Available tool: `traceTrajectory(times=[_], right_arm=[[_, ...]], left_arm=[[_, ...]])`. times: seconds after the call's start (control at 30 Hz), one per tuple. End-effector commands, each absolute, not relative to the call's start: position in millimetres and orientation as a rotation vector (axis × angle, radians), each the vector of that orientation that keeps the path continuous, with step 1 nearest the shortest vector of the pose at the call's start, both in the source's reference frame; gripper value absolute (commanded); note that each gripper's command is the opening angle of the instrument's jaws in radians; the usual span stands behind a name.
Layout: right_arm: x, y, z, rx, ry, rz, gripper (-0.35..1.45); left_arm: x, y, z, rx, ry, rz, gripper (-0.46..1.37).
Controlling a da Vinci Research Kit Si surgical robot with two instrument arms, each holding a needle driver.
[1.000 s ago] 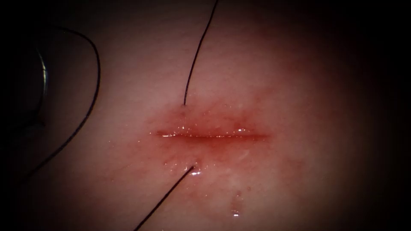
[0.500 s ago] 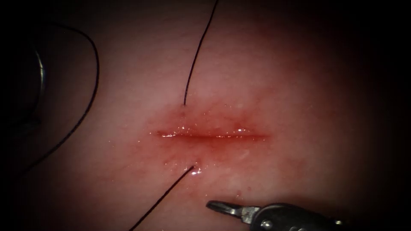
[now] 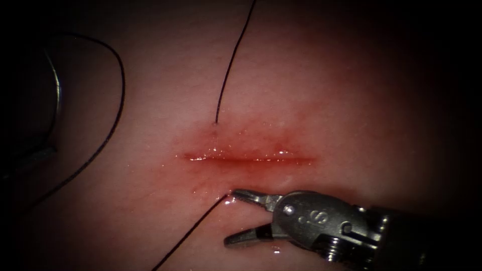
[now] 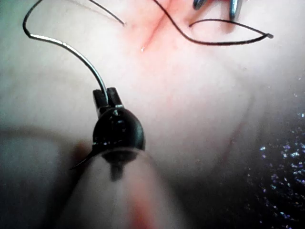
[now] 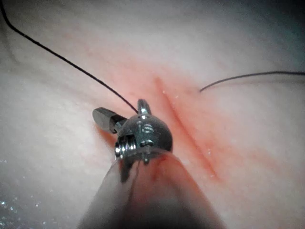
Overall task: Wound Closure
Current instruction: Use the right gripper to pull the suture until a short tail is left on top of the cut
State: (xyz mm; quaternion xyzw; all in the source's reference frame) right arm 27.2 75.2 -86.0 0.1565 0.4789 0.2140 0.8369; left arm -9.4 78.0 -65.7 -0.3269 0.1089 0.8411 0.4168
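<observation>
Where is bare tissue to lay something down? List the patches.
Free: pale pork tissue right of the red cut, and between the upper black thread and the left thread loop. Crowded: below the cut, right claw open, empty, beside thread. Left claw grips the curved steel needle away from its thread end, not in tissue.

a surgical training lab, a bench set-up. the scene is a slab of pale tissue [image 3: 351, 90] with a short straight cut [image 3: 248, 159] ringed by red fluid [image 3: 241, 143], lit by an endoscope's bright centre fading to dark edges. black suture thread [image 3: 228, 70] runs from the tissue, a curved needle [image 4: 71, 50] sits in a robotic pincer [image 4: 106, 98], and another steel wristed pincer [image 3: 241, 216] stamped with a letter is beside the cut.
</observation>
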Motion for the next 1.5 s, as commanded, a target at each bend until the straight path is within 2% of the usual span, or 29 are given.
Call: traceTrajectory(times=[0.03, 0.27, 0.37, 0.43, 0.5, 0.63, 0.7, 0.73, 0.77, 1.5], right_arm=[[27.4, 75.2, -85.7, 0.333, 1.014, 0.440, 0.93], [27.9, 76.3, -84.5, 0.324, 1.010, 0.440, 0.84], [28.0, 76.5, -84.2, 0.320, 1.010, 0.440, 0.72], [28.1, 76.5, -83.9, 0.315, 1.008, 0.440, 0.56], [28.2, 76.4, -83.6, 0.323, 1.014, 0.431, 0.31], [28.3, 76.3, -83.2, 0.325, 1.008, 0.421, 0.17], [28.3, 76.3, -82.9, 0.326, 1.008, 0.413, 0.00], [28.2, 76.4, -82.7, 0.322, 1.007, 0.404, -0.25], [28.2, 76.4, -82.6, 0.326, 1.006, 0.401, -0.35], [28.2, 76.3, -82.7, 0.336, 0.951, 0.396, -0.35]], left_arm=[[-9.4, 78.0, -65.7, -0.827, 0.266, 2.112, -0.35], [-9.4, 77.9, -65.7, -0.826, 0.267, 2.111, -0.35], [-9.4, 77.8, -65.7, -0.825, 0.267, 2.111, -0.35], [-9.4, 77.8, -65.7, -0.825, 0.267, 2.111, -0.35], [-9.4, 77.8, -65.8, -0.827, 0.264, 2.112, -0.35], [-9.4, 77.8, -65.8, -0.826, 0.265, 2.111, -0.35], [-9.4, 77.8, -65.8, -0.826, 0.265, 2.111, -0.35], [-9.4, 77.7, -65.8, -0.826, 0.265, 2.111, -0.35], [-9.4, 77.7, -65.8, -0.826, 0.265, 2.111, -0.35], [-9.4, 77.9, -65.7, -0.827, 0.265, 2.112, -0.35]])
